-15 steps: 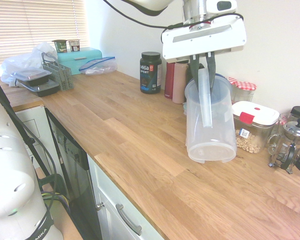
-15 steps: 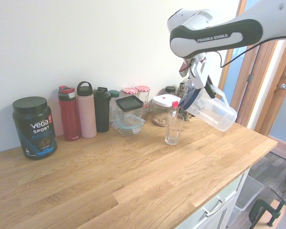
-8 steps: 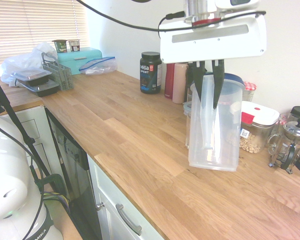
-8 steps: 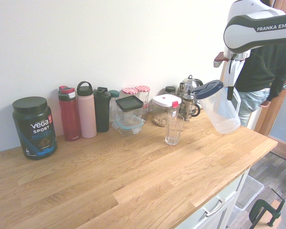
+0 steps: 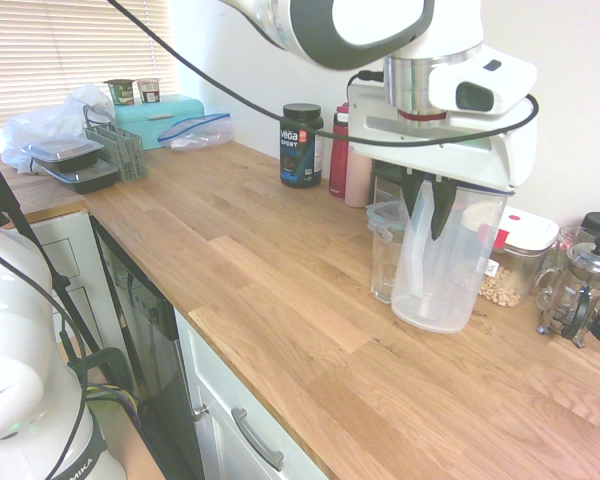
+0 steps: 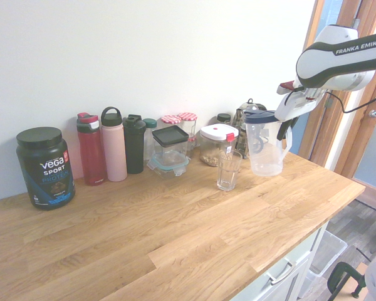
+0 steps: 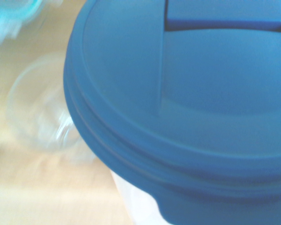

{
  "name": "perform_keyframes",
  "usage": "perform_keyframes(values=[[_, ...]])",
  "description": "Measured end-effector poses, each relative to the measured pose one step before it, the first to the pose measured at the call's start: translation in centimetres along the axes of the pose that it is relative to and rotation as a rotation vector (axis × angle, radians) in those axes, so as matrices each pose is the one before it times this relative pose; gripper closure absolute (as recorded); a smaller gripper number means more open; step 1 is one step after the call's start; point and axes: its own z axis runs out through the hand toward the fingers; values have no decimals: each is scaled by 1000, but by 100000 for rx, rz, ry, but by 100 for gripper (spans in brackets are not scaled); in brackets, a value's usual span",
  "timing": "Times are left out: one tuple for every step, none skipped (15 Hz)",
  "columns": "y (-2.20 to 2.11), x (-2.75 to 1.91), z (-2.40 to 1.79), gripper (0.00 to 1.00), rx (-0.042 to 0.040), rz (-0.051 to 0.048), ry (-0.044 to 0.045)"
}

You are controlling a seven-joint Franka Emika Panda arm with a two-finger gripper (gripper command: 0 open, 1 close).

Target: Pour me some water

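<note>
The gripper (image 5: 426, 205) has its fingers closed around the handle of a clear plastic jug (image 5: 442, 262), which stands upright with its base on or just above the wooden counter (image 5: 240, 270); contact with the surface cannot be confirmed. The jug carries a dark blue lid (image 7: 187, 93). A clear drinking glass (image 6: 228, 170) stands upright just beside the jug, on its left in the second exterior view, apart from it. Behind the glass, along the wall, a row of items crowds the far edge of the counter: a black protein tub (image 6: 44, 167) at the far left, a red bottle (image 6: 91, 149), a pink bottle (image 6: 114, 145), a black bottle (image 6: 135, 143), a glass box with a dark lid (image 6: 170, 150), two jars with red checked lids (image 6: 179, 119), and a white-lidded container (image 6: 215, 143) holding what looks like nuts. A coffee press (image 5: 577, 290) stands close behind the jug. The counter in front of glass and jug is bare wood.
</note>
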Motion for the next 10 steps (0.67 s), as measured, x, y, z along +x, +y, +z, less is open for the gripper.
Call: perform_keyframes(values=[[145, -133, 314, 100, 1575, 3912, 3494], [242, -281, 320, 100, 1283, 3719, 3794], [178, -493, 319, 100, 1092, 3262, 3948], [212, -828, 472, 100, 192, 2400, 2699], [319, -980, 371, 100, -482, 1772, 1109], [508, -1102, 222, 100, -858, 1286, -203], [657, -1036, -46, 100, -384, 952, -262], [794, -1092, -187, 100, 156, 600, -108], [712, -1240, -317, 100, 593, 212, 66], [505, -1374, -392, 100, 570, -416, -46]])
